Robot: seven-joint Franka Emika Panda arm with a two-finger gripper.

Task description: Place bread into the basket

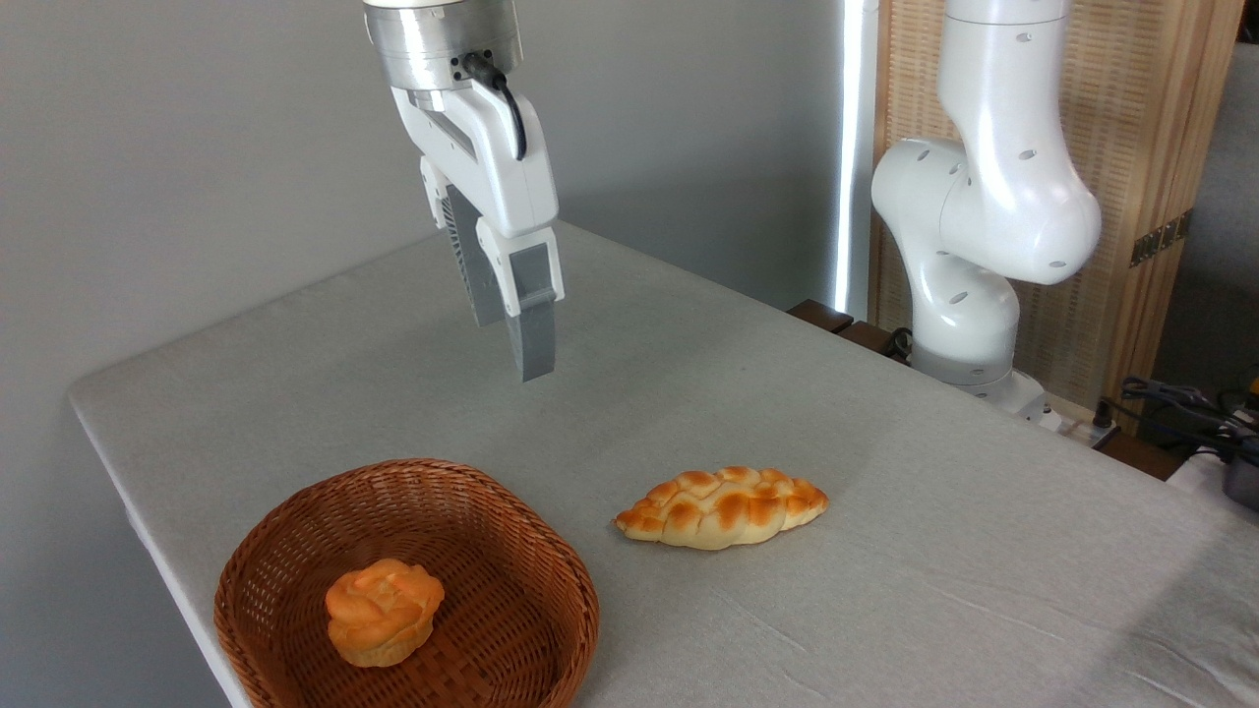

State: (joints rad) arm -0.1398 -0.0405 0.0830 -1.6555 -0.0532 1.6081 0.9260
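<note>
Bread (384,612) is not between the fingers (532,339): they hang empty in the air above the table (885,511), well apart from everything on it. The two grey pads overlap from this angle, one before the other, so the gap is hard to read; but they stand wide apart, fully open. The gripper (511,344) points downward with a slight tilt, and its silver wrist is cut off by the top edge.

Below and in front of it sits the basket (266,590), round, shallow, woven in reddish-brown wicker, near the table's front left corner; its lower rim runs out of the picture. The bread rests inside on the basket floor, left of the middle. It is a small round bun with an orange-brown swirled top and a paler ridged base, sitting upright.

Just to the right of the basket, apart from it, a longer braided loaf (723,506) with pointed ends lies flat on the grey cloth.

Behind the table stands the white arm base (974,256), its top cut off.
</note>
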